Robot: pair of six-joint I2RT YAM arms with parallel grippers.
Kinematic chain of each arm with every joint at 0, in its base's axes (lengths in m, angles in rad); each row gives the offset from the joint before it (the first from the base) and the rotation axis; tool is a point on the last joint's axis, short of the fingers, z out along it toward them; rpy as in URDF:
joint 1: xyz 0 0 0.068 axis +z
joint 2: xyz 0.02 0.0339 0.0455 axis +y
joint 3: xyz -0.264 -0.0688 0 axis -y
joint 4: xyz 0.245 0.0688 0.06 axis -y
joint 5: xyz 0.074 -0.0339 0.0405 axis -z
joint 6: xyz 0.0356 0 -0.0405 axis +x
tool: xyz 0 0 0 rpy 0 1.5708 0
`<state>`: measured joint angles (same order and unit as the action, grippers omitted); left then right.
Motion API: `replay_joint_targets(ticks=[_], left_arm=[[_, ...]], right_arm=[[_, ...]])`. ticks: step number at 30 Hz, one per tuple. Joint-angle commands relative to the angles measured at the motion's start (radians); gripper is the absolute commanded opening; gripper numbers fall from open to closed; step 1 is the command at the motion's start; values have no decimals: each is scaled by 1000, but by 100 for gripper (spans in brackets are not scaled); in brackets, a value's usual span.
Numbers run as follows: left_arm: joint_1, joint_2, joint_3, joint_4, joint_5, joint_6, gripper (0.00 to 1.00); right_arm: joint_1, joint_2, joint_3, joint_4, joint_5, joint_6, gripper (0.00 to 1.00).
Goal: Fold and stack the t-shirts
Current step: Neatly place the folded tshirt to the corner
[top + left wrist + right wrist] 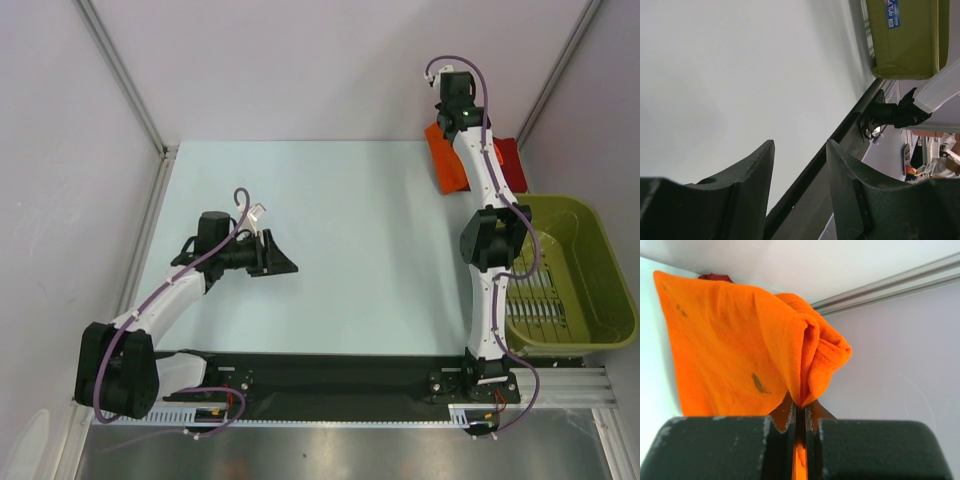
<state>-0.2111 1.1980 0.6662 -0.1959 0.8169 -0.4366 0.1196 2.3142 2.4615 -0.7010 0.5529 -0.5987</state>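
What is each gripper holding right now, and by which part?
The right gripper pinches the orange t-shirt by a bunched fold of its cloth; the left gripper is open and holds nothing.

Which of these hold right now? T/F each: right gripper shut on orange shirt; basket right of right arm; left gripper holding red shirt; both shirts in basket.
1. The right gripper is shut on the orange t-shirt. True.
2. The olive-green basket sits to the right of the right arm. True.
3. The left gripper holds the dark red t-shirt. False: it is open and empty over the bare table; the dark red t-shirt lies at the far right corner.
4. Both t-shirts are in the basket. False: neither is; both are at the table's far right corner, outside it.
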Motion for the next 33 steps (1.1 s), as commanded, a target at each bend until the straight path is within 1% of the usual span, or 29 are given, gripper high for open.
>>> replay_joint_targets(ticks=[1, 7, 15, 23, 25, 33], left_arm=[[10, -2, -2, 26, 28, 13, 51], [10, 8, 3, 10, 24, 15, 51], [10, 64, 39, 9, 24, 15, 51], [10, 91, 35, 0, 19, 13, 51], [10, 95, 33, -11, 15, 18, 51], [10, 141, 73, -28, 11, 19, 50]], right_arm=[[-14, 27, 70, 74, 22, -10, 0], [-40, 71, 103, 87, 15, -4, 0], [-84, 99, 120, 100, 2, 17, 0], [-112, 174, 177, 129, -13, 37, 0], [-146, 180, 177, 129, -16, 40, 0], [-182, 232, 211, 164, -36, 63, 0]])
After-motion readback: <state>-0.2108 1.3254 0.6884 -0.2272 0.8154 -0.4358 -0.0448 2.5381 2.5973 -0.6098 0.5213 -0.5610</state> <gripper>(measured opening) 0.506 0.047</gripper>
